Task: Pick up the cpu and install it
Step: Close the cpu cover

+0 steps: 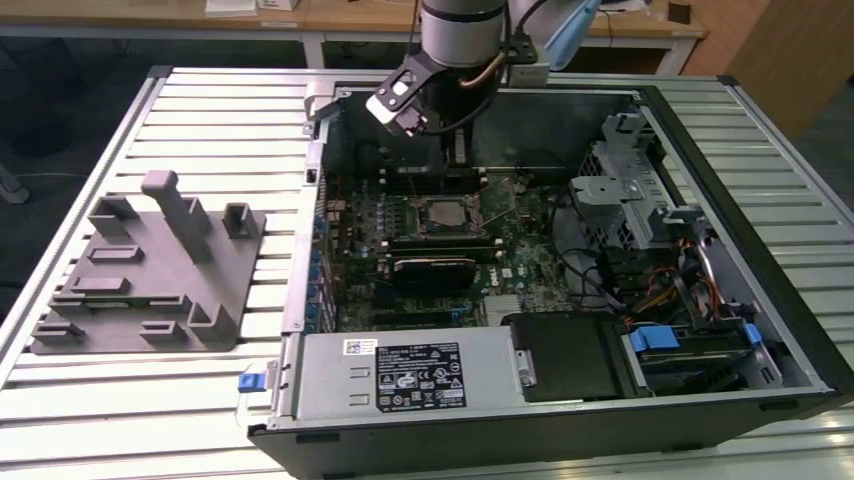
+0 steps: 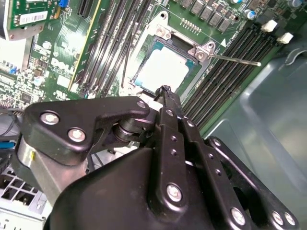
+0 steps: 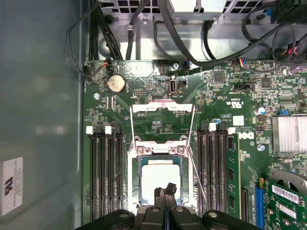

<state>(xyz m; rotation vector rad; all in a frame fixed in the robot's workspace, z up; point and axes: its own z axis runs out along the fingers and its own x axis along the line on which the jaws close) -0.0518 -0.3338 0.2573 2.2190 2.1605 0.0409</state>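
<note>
Cpu (image 3: 156, 175): flat, square, shiny silver top.

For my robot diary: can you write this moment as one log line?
cpu: lying in socket | load plate: open | hand: shut, over cpu

In the exterior view we look down from far off at the whole open computer (image 1: 534, 440). Both wrist views look down close at the cpu (image 2: 162, 72) (image 3: 160, 175).
</note>
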